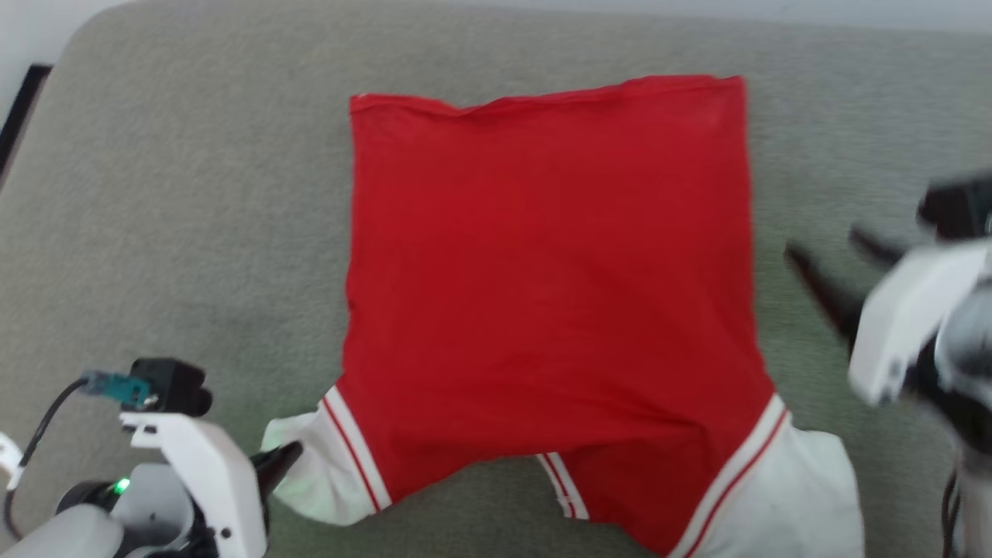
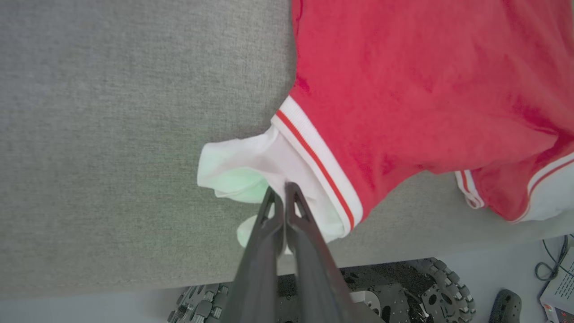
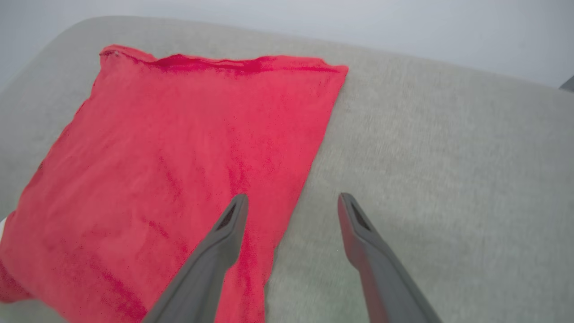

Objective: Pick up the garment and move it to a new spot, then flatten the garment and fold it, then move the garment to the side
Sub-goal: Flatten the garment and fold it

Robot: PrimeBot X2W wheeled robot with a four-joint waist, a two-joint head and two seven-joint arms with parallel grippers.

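The garment [image 1: 542, 279], red with white sleeves and thin striped bands, lies spread on the grey table [image 1: 178, 232]. Its hem is at the far side and both sleeves are toward me. My left gripper [image 1: 285, 457] is at the lower left, its tips on the white left sleeve [image 2: 251, 161]. In the left wrist view my left gripper [image 2: 281, 190] is shut, with bunched sleeve fabric around its tips. My right gripper [image 1: 833, 256], blurred, stands open just off the garment's right edge. In the right wrist view my right gripper [image 3: 292, 199] has one finger over the garment [image 3: 170, 148] and the other over the table.
The table's near edge [image 2: 134, 282] runs just below the left sleeve, with my wheeled base [image 2: 403, 287] beneath it. A box with cables [image 2: 558, 291] sits on the floor at the right. A dark edge [image 1: 23, 108] borders the table's far left corner.
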